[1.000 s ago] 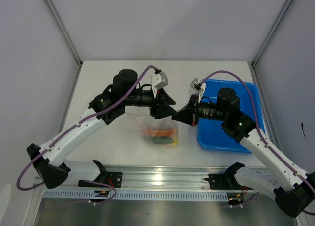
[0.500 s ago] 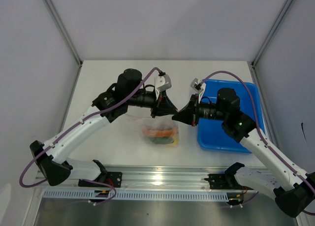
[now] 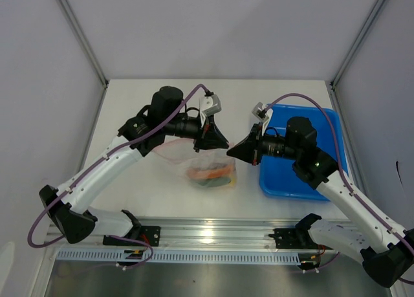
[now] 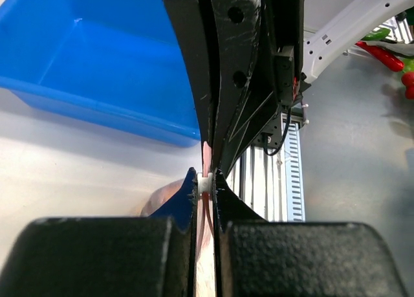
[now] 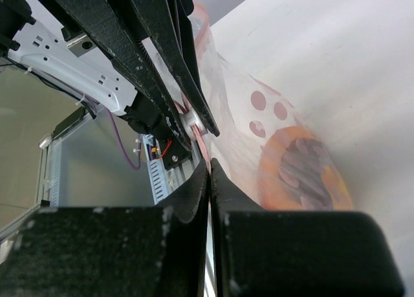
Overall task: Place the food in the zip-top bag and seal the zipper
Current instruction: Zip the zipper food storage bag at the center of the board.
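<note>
Step in hand: sealing. Filling looks done.

- Clear crinkly zip-top bag with pale pink dots (image 3: 194,160) lies on the white worktop (image 3: 142,103), just beside the blue rectangular plastic tray (image 3: 304,180), on the tray's side facing the left arm.
- Toy food (image 3: 210,178) shows through the film as a red-orange and dark-green cluster at the bag's end away from the claws. The right wrist view shows a rounded yellow-orange piece (image 5: 304,174) inside. I cannot separate all three items. None seen in the tray.
- Thin pink zipper strip (image 4: 207,209) is lifted off the worktop, at the bag edge nearest the tray's far corner.
- Left claw (image 3: 218,140): fingers pressed almost together, pinching the zipper strip, with a small white piece between the tips.
- Right claw (image 3: 231,153): fingers pressed together at the same strip, tips nearly touching the left claw. It appears to pinch the strip, though the contact itself is partly hidden.

Judgement, next move: hold one end fixed and run the other pinch along the strip, keeping it taut and pressure even. Risks are the film slipping out and an unsealed gap.
</note>
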You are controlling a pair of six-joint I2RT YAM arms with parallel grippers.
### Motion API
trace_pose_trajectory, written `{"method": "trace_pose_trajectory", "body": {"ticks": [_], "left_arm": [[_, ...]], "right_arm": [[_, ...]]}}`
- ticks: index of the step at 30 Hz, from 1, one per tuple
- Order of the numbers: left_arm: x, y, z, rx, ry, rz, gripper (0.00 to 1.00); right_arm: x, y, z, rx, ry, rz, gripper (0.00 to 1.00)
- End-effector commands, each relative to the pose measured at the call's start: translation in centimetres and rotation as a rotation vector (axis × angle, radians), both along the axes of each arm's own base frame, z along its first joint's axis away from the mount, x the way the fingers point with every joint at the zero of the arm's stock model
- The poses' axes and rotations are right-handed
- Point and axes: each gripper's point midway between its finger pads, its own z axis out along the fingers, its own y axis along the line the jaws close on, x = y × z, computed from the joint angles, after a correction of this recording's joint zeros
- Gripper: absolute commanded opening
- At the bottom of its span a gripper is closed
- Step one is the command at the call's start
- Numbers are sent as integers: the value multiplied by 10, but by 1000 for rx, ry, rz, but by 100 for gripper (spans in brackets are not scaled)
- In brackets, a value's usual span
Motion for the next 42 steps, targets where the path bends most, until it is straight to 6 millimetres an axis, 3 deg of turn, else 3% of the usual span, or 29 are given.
{"method": "trace_pose_trajectory", "body": {"ticks": [1,13,18,21,24,27,38,42], "left_arm": [[0,7,9,-1,-3,-20,1],[-9,11,10,8,27,-42,1],[-11,8,16,-2,36,-66,1],[-10,8,18,-5,33,-68,1],[-10,7,19,-7,36,-68,1],[-11,6,20,-10,41,-79,1],[-4,6,11,26,59,-44,1],[3,9,6,57,56,10,1]], "right_arm": [[3,-2,14,27,-63,-23,0],[1,-6,15,10,-80,8,0],[-7,2,7,-61,-59,138,11],[-4,4,10,-91,-56,162,25],[-2,6,14,-96,-59,171,27],[2,8,12,-106,-50,173,25],[-8,20,25,-59,-61,265,0],[-1,18,27,-67,-85,188,0]]}}
